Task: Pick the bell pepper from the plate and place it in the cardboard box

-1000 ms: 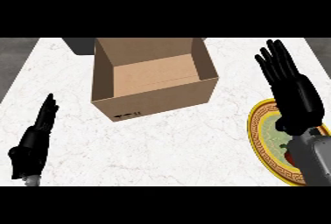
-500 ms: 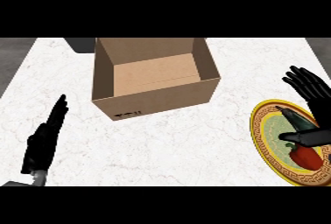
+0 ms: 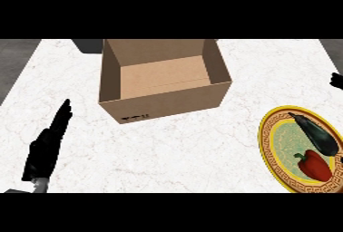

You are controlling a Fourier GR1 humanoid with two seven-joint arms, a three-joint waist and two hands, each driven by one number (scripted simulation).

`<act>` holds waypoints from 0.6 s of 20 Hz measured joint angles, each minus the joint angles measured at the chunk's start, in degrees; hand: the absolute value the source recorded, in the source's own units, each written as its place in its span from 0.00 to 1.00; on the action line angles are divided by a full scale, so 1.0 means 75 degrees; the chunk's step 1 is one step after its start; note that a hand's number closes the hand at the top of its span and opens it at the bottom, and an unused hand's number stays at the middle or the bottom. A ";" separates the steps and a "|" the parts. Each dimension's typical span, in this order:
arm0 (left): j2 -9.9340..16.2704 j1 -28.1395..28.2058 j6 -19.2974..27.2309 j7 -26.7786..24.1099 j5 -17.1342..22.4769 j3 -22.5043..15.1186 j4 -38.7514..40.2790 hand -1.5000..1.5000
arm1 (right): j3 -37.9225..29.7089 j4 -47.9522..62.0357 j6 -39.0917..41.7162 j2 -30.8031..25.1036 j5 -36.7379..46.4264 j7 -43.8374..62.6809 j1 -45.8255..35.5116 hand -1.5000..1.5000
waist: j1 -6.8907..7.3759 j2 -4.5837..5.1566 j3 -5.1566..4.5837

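**A:** What sits closest to the robot?

**B:** At the lower left, the left hand [image 3: 46,152] rests on the white marble counter [image 3: 188,145], its fingers straight and held together, pointing up and away. It holds nothing.

**A:** And on the other side?

**B:** Low on the right lies a round plate [image 3: 269,149] with a yellow patterned rim and a pale green centre, partly cut off by the view's right edge. The red bell pepper [image 3: 313,165] lies on the near part of it, green stem pointing left and away. Just beyond the pepper, also on the plate, lies a dark eggplant [image 3: 315,133], slanted from upper left to lower right. I cannot tell whether the two touch.

**A:** Is anything touching the pepper?

**B:** No hand is on it.

**A:** Where is the right hand?

**B:** Only a small black bit of the right hand [image 3: 337,80] shows at the right edge, farther off than the plate. I cannot tell how its fingers are held.

**A:** And the box?

**B:** The cardboard box [image 3: 167,102] stands farther back, left of centre, well apart from the plate. Its top is open, and its brown floor shows.
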 measured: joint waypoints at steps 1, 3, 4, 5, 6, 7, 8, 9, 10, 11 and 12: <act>-0.0060 -0.0046 0.0029 0.0038 -0.0037 -0.0041 0.0022 0.50 | 0.0133 -0.0045 0.0006 -0.0247 0.0305 -0.0023 -0.0043 0.00 | 0.0002 0.0004 -0.0002; -0.0100 -0.0110 0.0022 0.0059 -0.0058 -0.0051 0.0049 0.50 | 0.0403 -0.0167 0.0091 -0.0786 0.0856 -0.0004 -0.0130 0.00 | 0.0018 0.0007 -0.0006; -0.0112 -0.0123 0.0011 0.0070 -0.0073 -0.0064 0.0061 0.50 | 0.0580 -0.0254 0.0101 -0.1006 0.1154 -0.0009 -0.0126 0.00 | 0.0018 0.0006 -0.0009; -0.0136 -0.0181 0.0017 0.0090 -0.0091 -0.0059 0.0105 0.50 | 0.0800 -0.0388 0.0089 -0.1146 0.1460 0.0030 -0.0146 0.00 | 0.0019 0.0007 -0.0011; -0.0098 -0.0254 -0.0046 0.0083 -0.0074 -0.0004 0.0173 0.50 | 0.0987 -0.0434 0.0060 -0.1292 0.1768 0.0014 -0.0152 0.00 | 0.0021 0.0012 -0.0012; -0.0057 -0.0255 -0.0107 0.0081 -0.0049 0.0041 0.0172 0.50 | 0.1155 -0.0491 0.0069 -0.1428 0.2018 0.0005 -0.0139 0.00 | 0.0024 0.0008 -0.0012; -0.0077 -0.0234 -0.0102 0.0071 -0.0062 0.0046 0.0176 0.50 | 0.1338 -0.0557 0.0057 -0.1546 0.2274 -0.0021 -0.0082 0.00 | 0.0019 0.0003 -0.0012; -0.0082 -0.0198 -0.0130 0.0080 -0.0036 0.0080 0.0149 0.50 | 0.1472 -0.0663 0.0104 -0.1637 0.2436 0.0016 -0.0066 0.00 | 0.0011 -0.0003 -0.0011; -0.0071 -0.0200 -0.0170 0.0117 -0.0028 0.0109 0.0131 0.50 | 0.1597 -0.0775 0.0138 -0.1699 0.2596 0.0076 -0.0048 0.00 | -0.0001 -0.0009 -0.0012; -0.0101 -0.0197 -0.0168 0.0095 -0.0054 0.0126 0.0154 0.50 | 0.1737 -0.0896 0.0103 -0.1728 0.2782 0.0088 0.0057 0.00 | -0.0023 -0.0015 -0.0014; -0.0120 -0.0166 -0.0159 0.0112 -0.0099 0.0119 0.0108 0.50 | 0.1860 -0.0984 0.0064 -0.1736 0.2969 0.0092 0.0142 0.00 | -0.0033 -0.0019 -0.0013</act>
